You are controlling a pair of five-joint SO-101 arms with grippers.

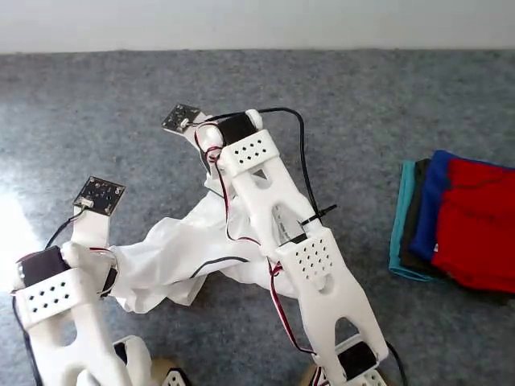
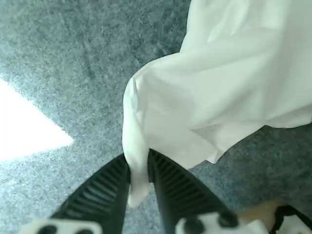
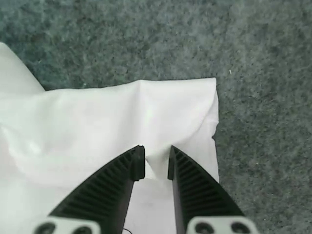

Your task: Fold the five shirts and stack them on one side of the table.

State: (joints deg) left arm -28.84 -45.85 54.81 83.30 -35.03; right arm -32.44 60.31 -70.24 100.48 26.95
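Soft, even light leaves only faint shadows, with a washed-out glare patch (image 2: 24, 131) on the grey table (image 1: 362, 104).

Robotics test bench, lab or hobby workspace; kind of room beyond it not clear. Worktop (image 1: 105, 96) covered in grey mottled felt-like mat. Plain pale wall strip (image 1: 257, 24) along far edge. Two white plastic arms side by side at near edge, left arm (image 1: 56, 301) and right arm (image 1: 299, 245), with perforated shells and exposed servo blocks. Loose red and black wires (image 1: 303, 153) run along right arm, cable tie (image 1: 322, 214) at mid-link. Small bare circuit boards (image 1: 100, 195) at wrists. Stack of folded shirts (image 1: 459, 225) at right, white shirt (image 1: 173, 257) crumpled near arms. Bright light patch (image 1: 12, 229) at left edge.
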